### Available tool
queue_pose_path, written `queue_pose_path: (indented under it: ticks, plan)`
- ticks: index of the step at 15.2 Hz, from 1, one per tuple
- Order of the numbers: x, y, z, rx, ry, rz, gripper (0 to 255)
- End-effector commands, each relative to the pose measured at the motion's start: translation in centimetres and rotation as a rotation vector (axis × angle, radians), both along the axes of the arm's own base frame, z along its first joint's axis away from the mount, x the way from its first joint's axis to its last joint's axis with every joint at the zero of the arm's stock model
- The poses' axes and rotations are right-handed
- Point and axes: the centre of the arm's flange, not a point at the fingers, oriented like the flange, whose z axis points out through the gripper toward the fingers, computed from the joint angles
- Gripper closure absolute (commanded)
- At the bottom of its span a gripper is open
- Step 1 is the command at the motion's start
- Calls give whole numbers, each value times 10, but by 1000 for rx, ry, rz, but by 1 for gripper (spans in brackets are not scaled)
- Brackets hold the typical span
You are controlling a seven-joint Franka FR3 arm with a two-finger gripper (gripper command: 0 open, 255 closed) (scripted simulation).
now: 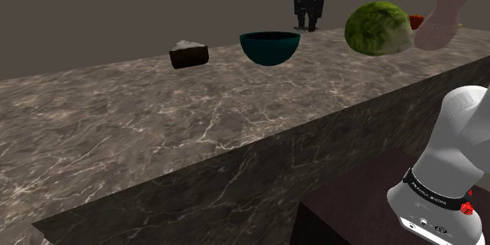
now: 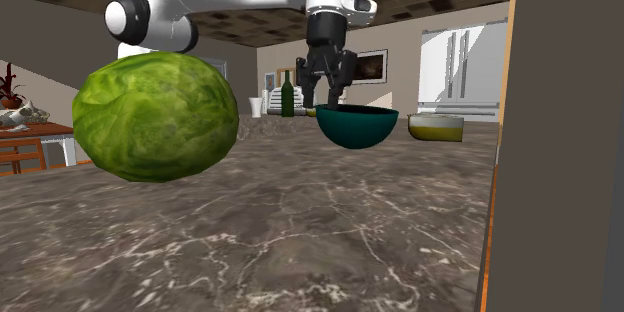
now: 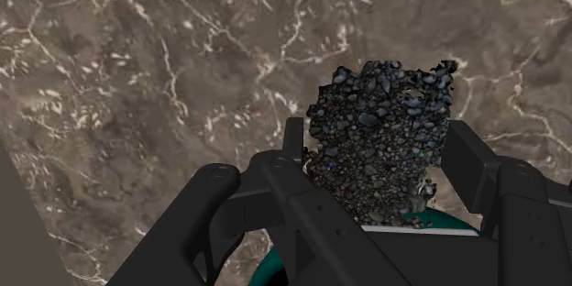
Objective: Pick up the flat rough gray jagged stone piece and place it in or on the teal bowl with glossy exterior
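Observation:
My black gripper [image 3: 380,160] is shut on a flat, rough, dark grey jagged stone [image 3: 385,133], which sticks out past the fingertips. The teal glossy bowl [image 1: 269,47] stands on the marble counter [image 1: 157,126]. In the second exterior view the gripper [image 2: 325,85] hangs just above the bowl [image 2: 357,127], over the rim on that view's left. In the shoulder view the gripper [image 1: 308,14] sits behind the bowl and a little to its right. A strip of the teal bowl's rim [image 3: 449,226] shows under the stone, close to the palm.
A big green cabbage [image 1: 378,27] lies to the shoulder view's right of the bowl. A dark wedge with a pale top [image 1: 188,53] sits to its left. A pinkish squash-like thing [image 1: 441,17] lies at the far right. A green bottle [image 2: 288,95] stands behind.

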Motion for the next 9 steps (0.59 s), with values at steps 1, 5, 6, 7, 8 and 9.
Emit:
queue_pose_path:
  ticks: [1, 5, 6, 7, 8, 9]
  plan:
    - [1, -1, 11, 0, 0, 0, 255]
    - [1, -1, 32, 0, 0, 0, 255]
    - [1, -1, 38, 0, 0, 0, 255]
    - [1, -1, 43, 0, 0, 0, 255]
    - [1, -1, 48, 0, 0, 0, 255]
    - [1, -1, 53, 0, 0, 0, 255]
